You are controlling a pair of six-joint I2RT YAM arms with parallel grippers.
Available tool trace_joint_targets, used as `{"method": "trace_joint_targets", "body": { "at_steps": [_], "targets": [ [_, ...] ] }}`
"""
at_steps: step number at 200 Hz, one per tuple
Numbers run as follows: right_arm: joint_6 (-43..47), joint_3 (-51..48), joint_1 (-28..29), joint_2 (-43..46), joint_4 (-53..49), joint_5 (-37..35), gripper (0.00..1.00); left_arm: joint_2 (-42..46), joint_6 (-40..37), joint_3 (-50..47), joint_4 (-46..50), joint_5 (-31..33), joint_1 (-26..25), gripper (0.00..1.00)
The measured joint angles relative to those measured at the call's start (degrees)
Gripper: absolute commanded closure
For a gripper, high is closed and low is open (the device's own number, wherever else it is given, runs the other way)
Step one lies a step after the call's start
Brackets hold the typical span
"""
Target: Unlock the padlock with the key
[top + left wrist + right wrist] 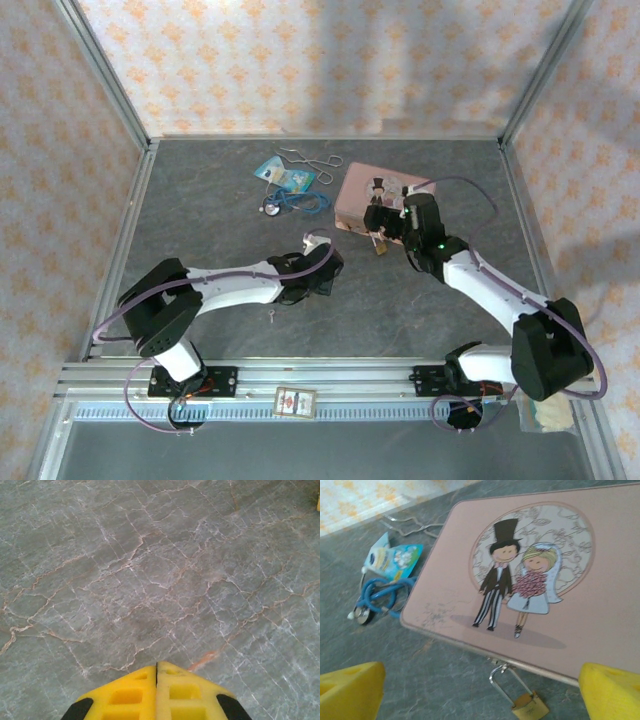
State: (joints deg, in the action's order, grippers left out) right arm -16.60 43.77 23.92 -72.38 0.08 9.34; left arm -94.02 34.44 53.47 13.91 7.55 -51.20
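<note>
Spread yellow right hand (480, 695) is hovering before pink illustrated tin box (445, 605); tiny brass padlock (530, 706) at its edge looks light, slippery: pinch its body.

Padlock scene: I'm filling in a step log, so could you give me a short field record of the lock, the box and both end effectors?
padlock: brass, shackle hooked at the box's front edge, looks closed
pink tin box: lid shut, resting on the table
right end effector: open, facing the padlock, not touching it
left end effector: shut, nothing visible in its grip, over bare table
</note>
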Motion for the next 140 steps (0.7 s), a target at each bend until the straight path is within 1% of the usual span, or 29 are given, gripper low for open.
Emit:
{"method": "trace_joint_targets", "body": {
  "at_steps": [5,10,27,43,56,63,70,75,82,95,99,116,123,126,130,140],
  "targets": [
    [-0.3,-0.2,0.2,0.3,-0.1,0.7,0.16,0.1,0.0,-0.1,-0.4,-0.1,0.4,1.0],
    [-0.2,-0.4,0.5,0.6,-0.2,1.5,0.17,0.3,0.2,-0.3,-1.2,-0.3,1.3,1.0],
    [-0.8,-1.0,3.0,1.0,-0.7,3.1,0.22,1.3,0.9,-1.4,-3.8,-0.2,5.2,1.0],
    [-2.4,-2.2,7.9,1.0,-0.8,3.9,0.29,3.0,2.1,-3.3,-6.1,0.4,9.3,1.0],
    [-3.9,-3.0,13.0,0.7,-0.9,4.3,0.34,5.1,3.2,-5.5,-7.8,1.2,12.6,0.95],
    [-4.7,-3.0,16.0,-0.1,-1.0,4.4,0.36,6.3,3.7,-6.8,-8.6,1.7,14.3,0.88],
    [-5.4,-2.7,19.3,-1.3,-1.1,4.4,0.38,7.6,4.1,-8.1,-9.4,2.1,15.6,0.72],
    [-5.7,-2.2,21.8,-2.6,-1.2,4.2,0.38,8.7,4.2,-9.1,-9.7,2.4,16.8,0.62],
    [-6.1,-1.0,25.4,-4.9,-1.7,4.0,0.39,10.1,4.7,-10.3,-10.2,2.5,18.3,0.54],
    [-6.3,2.5,31.1,-10.1,-3.0,3.6,0.39,12.9,4.9,-12.2,-11.0,2.9,21.2,0.4],
    [-6.3,3.7,32.5,-11.5,-3.5,3.3,0.39,13.8,5.6,-12.8,-11.3,3.0,22.4,0.38],
    [-5.7,10.1,38.2,-19.1,-5.3,2.4,0.41,17.9,5.6,-14.9,-12.1,3.0,26.8,0.36],
    [-5.2,12.7,39.9,-22.0,-6.0,2.0,0.41,19.6,5.6,-15.8,-12.5,2.9,28.5,0.36],
    [-5.2,13.7,40.5,-23.0,-6.2,1.8,0.41,20.4,5.6,-16.2,-12.8,2.9,29.4,0.33],
    [-5.0,15.0,41.2,-24.5,-6.4,1.7,0.42,21.7,5.6,-16.9,-13.2,2.8,30.6,0.32],
    [-4.6,18.3,42.6,-28.1,-7.5,1.1,0.45,24.2,6.1,-18.6,-13.7,2.6,32.9,0.32]
  ]
}}
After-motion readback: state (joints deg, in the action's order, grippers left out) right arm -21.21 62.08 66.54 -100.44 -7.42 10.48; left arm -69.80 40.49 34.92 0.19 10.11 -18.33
